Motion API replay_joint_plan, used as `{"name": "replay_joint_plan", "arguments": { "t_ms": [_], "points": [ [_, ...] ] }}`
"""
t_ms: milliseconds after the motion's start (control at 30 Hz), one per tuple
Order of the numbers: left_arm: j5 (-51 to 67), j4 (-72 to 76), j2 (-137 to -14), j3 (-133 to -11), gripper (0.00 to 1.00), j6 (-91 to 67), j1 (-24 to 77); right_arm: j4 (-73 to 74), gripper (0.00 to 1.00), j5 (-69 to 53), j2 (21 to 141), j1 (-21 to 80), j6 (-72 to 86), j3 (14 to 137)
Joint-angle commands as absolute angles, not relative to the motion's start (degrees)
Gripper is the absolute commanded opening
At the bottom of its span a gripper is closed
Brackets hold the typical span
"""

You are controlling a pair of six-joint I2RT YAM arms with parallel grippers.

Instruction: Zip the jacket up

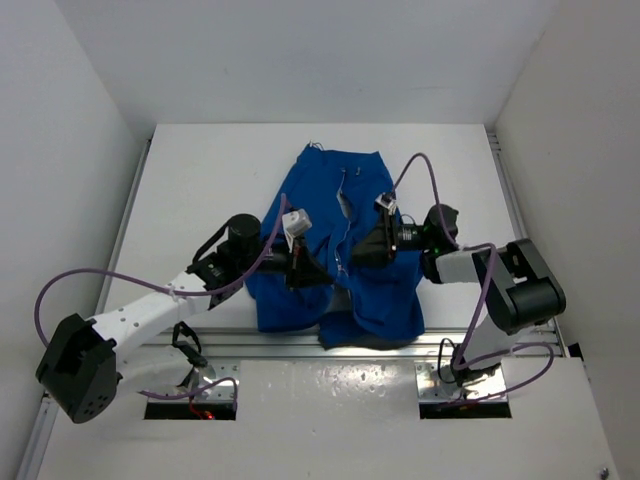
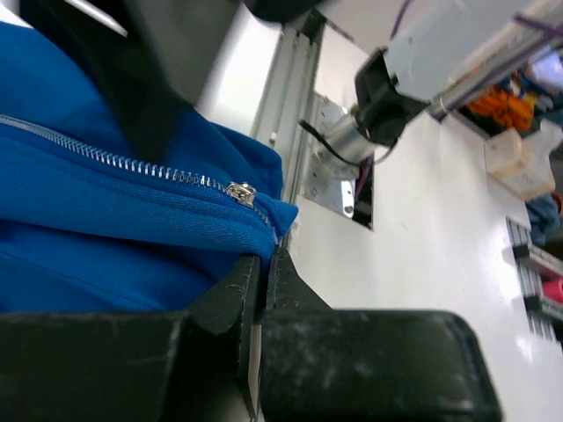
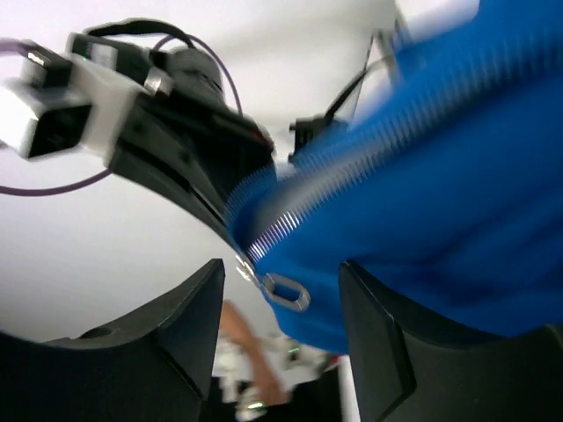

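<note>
White walls (image 1: 60, 120) enclose the white table (image 1: 200, 190) under the jacket (image 1: 322, 192).

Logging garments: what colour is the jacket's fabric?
Bright blue jacket, clearest in the top external view.

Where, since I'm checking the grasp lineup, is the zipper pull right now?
Right wrist view: the zipper pull hangs at the jacket's corner, in the gap between the right tool's spread fingers.

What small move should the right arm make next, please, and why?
Probably close the right tool on the zipper pull: it hangs between the open jaws, while the left tool grips the jacket at the zipper's end, so the fabric looks anchored.
</note>
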State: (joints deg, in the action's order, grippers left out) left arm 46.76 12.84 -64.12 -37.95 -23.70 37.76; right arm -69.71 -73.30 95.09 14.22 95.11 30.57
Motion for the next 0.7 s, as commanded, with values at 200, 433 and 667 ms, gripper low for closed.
{"name": "replay_joint_plan", "arguments": {
  "t_ms": [200,433,667],
  "points": [
    [43.33,23.55,-61.61,-36.91,0.00,-33.83,32.96,-82.62,0.58,-65.92,88.51,15.73,108.10,23.73],
    [43.33,24.60,-61.61,-36.91,0.00,-34.37,32.96,-82.62,0.54,-63.46,89.91,18.36,111.18,26.89],
    [42.80,25.66,-61.61,-36.91,0.00,-34.89,32.96,-82.62,0.50,-61.53,92.63,21.18,113.02,27.95]
  ]
}}
